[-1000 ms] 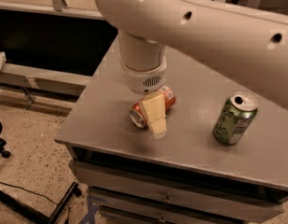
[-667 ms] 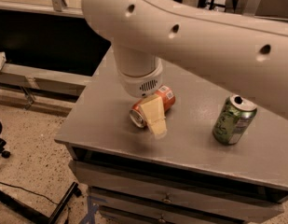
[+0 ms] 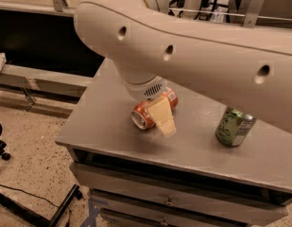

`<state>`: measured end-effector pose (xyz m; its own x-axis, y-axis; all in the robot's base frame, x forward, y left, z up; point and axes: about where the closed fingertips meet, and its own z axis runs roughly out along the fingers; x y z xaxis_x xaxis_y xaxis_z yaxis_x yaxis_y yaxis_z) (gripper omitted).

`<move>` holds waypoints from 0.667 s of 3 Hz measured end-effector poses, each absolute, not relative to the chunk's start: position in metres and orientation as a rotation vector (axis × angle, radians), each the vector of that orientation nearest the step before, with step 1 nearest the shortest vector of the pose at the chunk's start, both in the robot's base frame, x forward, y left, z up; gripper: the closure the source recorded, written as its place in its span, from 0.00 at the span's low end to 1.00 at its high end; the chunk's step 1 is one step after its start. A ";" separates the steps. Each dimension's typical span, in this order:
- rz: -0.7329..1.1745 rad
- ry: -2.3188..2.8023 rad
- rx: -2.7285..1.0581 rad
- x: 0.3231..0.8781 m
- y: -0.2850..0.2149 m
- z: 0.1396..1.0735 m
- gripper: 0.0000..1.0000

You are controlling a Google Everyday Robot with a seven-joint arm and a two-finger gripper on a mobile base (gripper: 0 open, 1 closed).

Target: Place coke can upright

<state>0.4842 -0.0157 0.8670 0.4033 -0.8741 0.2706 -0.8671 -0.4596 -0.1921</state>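
Coke can (image 3: 144, 114) lying on its side at centre frame on the grey cabinet top (image 3: 103, 122); a green can (image 3: 234, 126) stands well apart at right. We see the gripper (image 3: 161, 116) over the can, but cannot tell whether it grips. Next: firm hold, lift, rotate upright.

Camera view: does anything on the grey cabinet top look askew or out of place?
The red-orange aluminium coke can lies on its side on the grey cabinet top, silver end toward the front-left, with the end effector down at its middle. The green can to its right stands upright.
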 end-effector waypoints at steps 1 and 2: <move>-0.588 1.567 -2.650 0.481 -0.021 0.863 0.00; -0.639 1.467 -2.734 0.474 -0.030 0.859 0.00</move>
<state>0.4739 -0.0299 0.8589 0.4897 -0.7941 0.3600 -0.8045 -0.5707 -0.1644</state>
